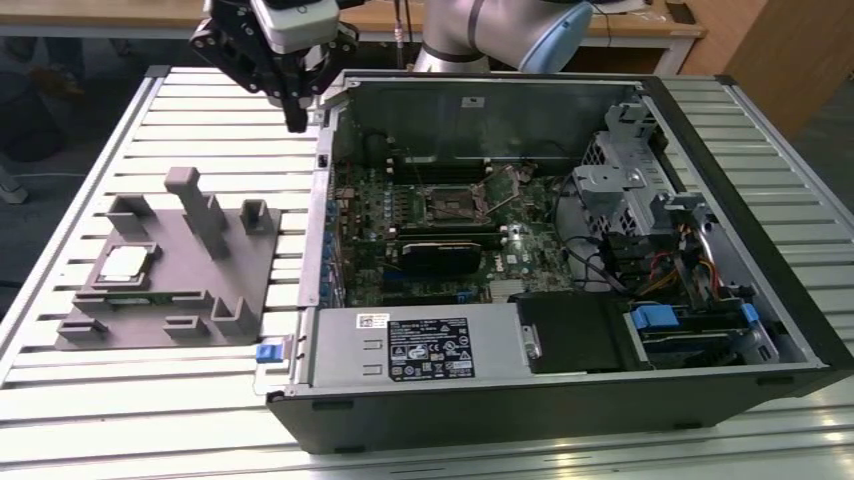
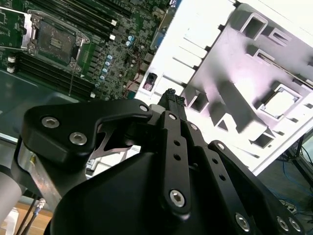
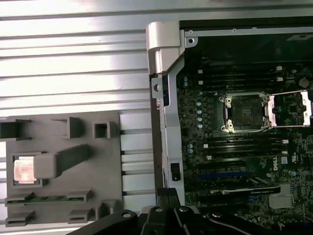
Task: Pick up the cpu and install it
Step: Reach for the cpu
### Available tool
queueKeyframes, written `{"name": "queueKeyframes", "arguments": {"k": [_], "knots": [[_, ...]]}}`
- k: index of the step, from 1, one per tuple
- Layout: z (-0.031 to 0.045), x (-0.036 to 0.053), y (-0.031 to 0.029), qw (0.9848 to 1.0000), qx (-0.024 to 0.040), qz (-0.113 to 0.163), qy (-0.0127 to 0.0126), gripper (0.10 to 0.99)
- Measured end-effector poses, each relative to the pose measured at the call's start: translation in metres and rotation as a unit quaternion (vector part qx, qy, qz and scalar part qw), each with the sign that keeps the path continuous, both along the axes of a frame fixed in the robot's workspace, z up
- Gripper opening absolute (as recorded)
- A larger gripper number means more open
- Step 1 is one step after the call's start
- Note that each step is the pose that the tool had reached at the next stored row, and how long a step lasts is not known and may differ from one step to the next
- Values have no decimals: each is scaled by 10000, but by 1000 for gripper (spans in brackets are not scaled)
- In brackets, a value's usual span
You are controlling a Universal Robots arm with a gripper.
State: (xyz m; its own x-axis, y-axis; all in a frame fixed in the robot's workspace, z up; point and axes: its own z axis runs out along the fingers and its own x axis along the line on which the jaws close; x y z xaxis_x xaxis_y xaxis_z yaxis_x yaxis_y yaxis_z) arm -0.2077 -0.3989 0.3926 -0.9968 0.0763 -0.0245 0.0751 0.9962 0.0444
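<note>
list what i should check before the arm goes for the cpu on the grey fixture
1. The small silver-white square cpu lies flat in the grey plastic fixture: ok.
2. The gripper is empty: ok.
3. The gripper is open for the grab: not ok, it looks shut.
4. The gripper is above the cpu: not ok, it hangs by the black computer case wall, apart from the fixture.
5. The dark square socket is uncovered: ok, its metal plate is swung aside.
6. The socket contacts are undamaged: cannot tell.
</note>
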Motion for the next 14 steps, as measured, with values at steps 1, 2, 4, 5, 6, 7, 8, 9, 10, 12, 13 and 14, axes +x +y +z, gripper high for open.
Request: {"name": "queueKeyframes", "arguments": {"k": [1,2,4,5,6,7,8,9,10,12,13,14], "knots": [[0,-6,0,10000,0,0,0,106],[0,-11,0,10000,0,0,0,106],[0,-24,0,10000,0,0,0,106],[0,-29,0,10000,0,0,0,106],[0,-35,0,10000,0,0,0,106],[0,-41,0,10000,0,0,0,106],[0,-47,0,10000,0,0,0,106],[0,-53,0,10000,0,0,0,106],[0,-65,0,10000,0,0,0,106],[0,-77,0,10000,0,0,0,106],[-1,-83,0,10000,0,0,0,106],[0,-89,0,10000,0,0,0,106]]}}
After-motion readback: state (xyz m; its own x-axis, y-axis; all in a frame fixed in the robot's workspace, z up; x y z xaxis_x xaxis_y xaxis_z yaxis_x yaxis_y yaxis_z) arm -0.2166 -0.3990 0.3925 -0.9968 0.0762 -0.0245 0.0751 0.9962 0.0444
